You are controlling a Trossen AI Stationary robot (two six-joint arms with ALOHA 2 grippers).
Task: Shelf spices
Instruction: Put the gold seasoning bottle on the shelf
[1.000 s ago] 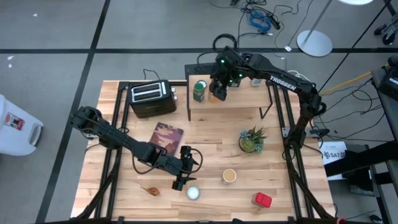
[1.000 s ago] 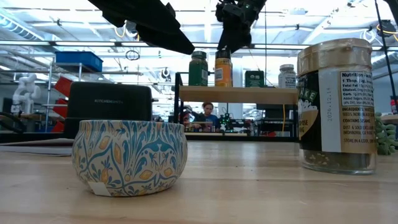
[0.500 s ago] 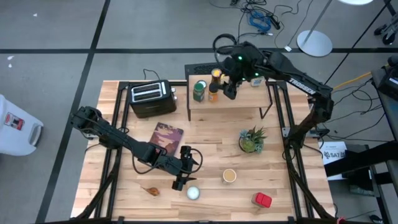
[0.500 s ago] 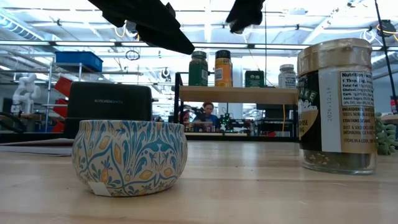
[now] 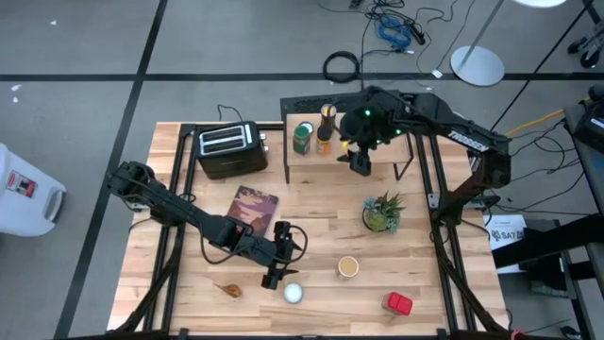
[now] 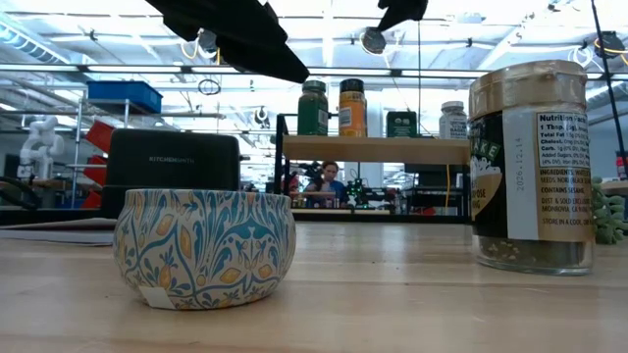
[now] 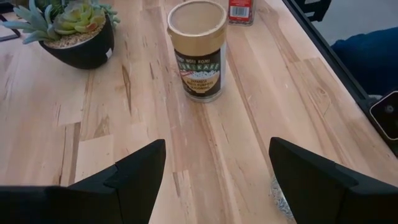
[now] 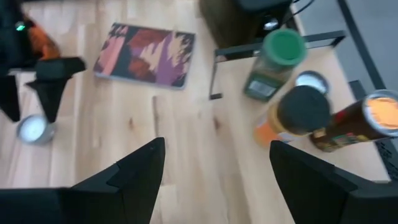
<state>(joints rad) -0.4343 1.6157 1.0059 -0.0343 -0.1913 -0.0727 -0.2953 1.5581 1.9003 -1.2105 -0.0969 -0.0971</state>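
Over the shelf's near edge: right gripper hangs in the air, jaws spread wide, nothing between them. On the shelf top: green-lid jar, black-lid orange jar just beside it, an orange-topped jar farther back at the rim. Low view shows more containers on the same shelf, a dark green tin and a white-capped jar.

Left gripper sits low over the worktop front, jaws also wide apart and empty, just beside the small round patterned tin. Tan-top jar stands upright near it, between that gripper and the red tin at the front right. Potted plant sits between the shelf and the tan-top jar. Toaster back left, book in front of it.
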